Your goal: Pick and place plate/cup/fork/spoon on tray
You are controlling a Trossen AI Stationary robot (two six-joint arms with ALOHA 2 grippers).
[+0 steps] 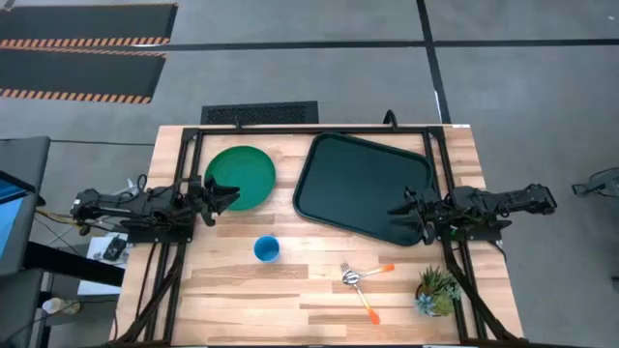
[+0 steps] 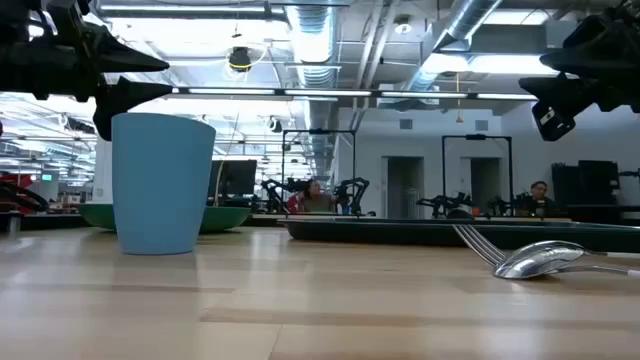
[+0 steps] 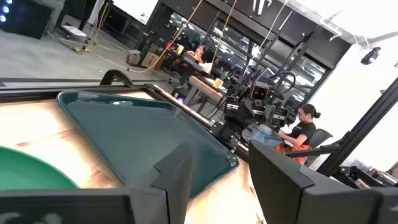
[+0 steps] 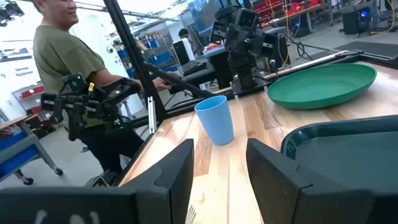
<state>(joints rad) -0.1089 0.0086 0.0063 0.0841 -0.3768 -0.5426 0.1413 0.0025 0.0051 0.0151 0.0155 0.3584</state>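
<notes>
The bench is pale wood planking, standing on a grey concrete floor with hazard-striped dark mats at the far left. Beyond it, the low view looks into a workshop with exposed ceiling ducts; other robot rigs and seated people show in the distance, and the right wrist view shows a person in an olive shirt standing some way beyond the bench. No writing or label can be read anywhere.

The tray lies on the far right part of the bench with nothing in it. The plate sits to its left, also bare, and the cup stands upright nearer the front, apart from both — whether anything is inside it cannot be told. The fork and the spoon lie crossed at their metal heads on the front right, next to a small potted plant.

The left claw hovers at the plate's left edge, fingers spread, holding nothing. The right claw hovers over the tray's right rim, likewise spread and holding nothing.
</notes>
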